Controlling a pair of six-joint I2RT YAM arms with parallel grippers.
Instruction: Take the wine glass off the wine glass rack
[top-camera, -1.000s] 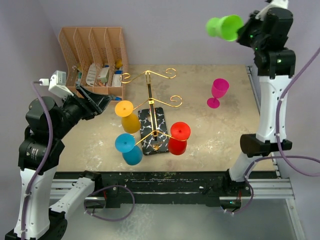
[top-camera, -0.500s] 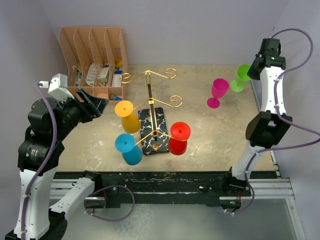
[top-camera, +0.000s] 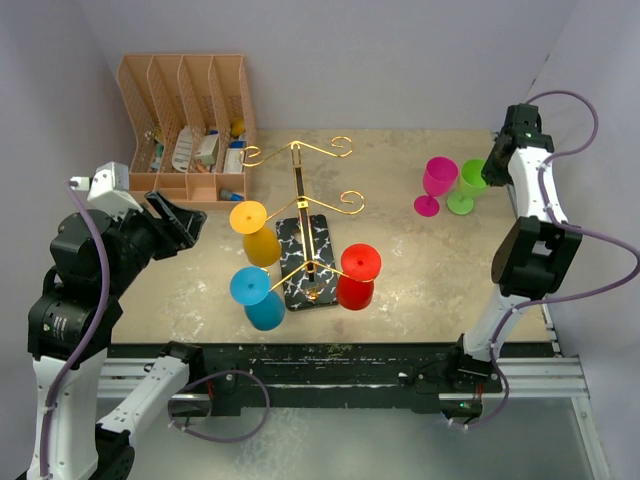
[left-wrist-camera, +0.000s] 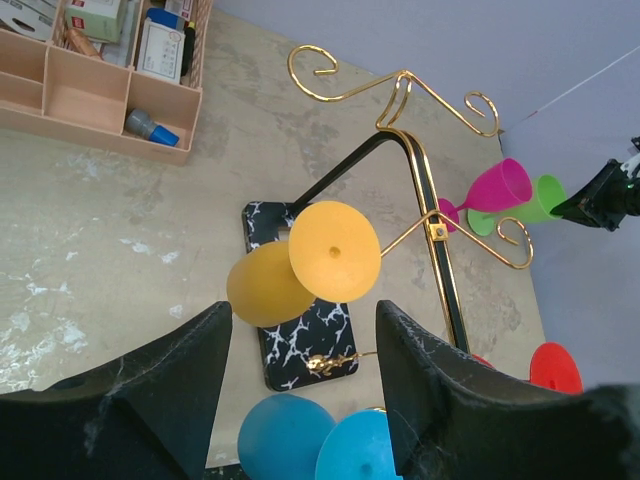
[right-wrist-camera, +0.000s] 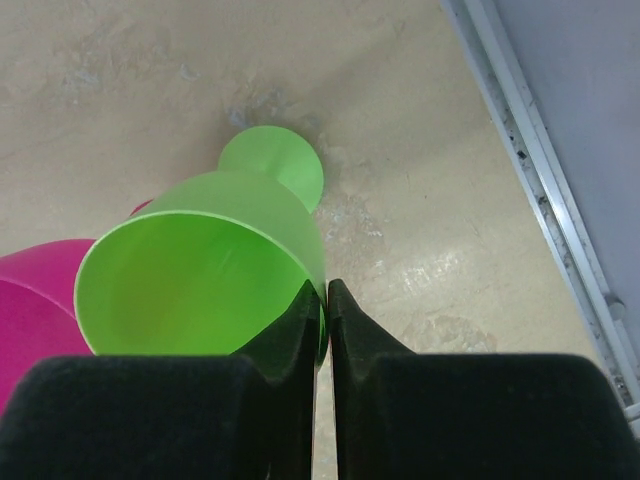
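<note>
- Green wine glass (top-camera: 468, 182): bright lime, wide bowl, round foot.
- Upright at the right of the overhead view, off the rack (top-camera: 300, 200) and well apart from it, just beside a pink glass (top-camera: 437, 182) on the table (top-camera: 420, 270).
- Gripped at the rim by the right gripper (right-wrist-camera: 325, 300), one finger on each side of the thin wall, jaws almost together.
- Left gripper (left-wrist-camera: 300, 312) spread wide with nothing in it, at the left of the overhead view.
- Rack of thin gold wire with curled hooks on a black, white-veined base, at centre frame; hung with a yellow glass (top-camera: 258, 235), a blue glass (top-camera: 258, 298) and a red glass (top-camera: 357, 278), feet up.
- Stem of the green wine glass hidden behind its own bowl in the right wrist view; pink glass cut off there at the left edge.
- Red glass clipped at the lower right corner of the left wrist view.
- Organiser (top-camera: 128, 100) at upper left, holding packets; labels too small to read.
</note>
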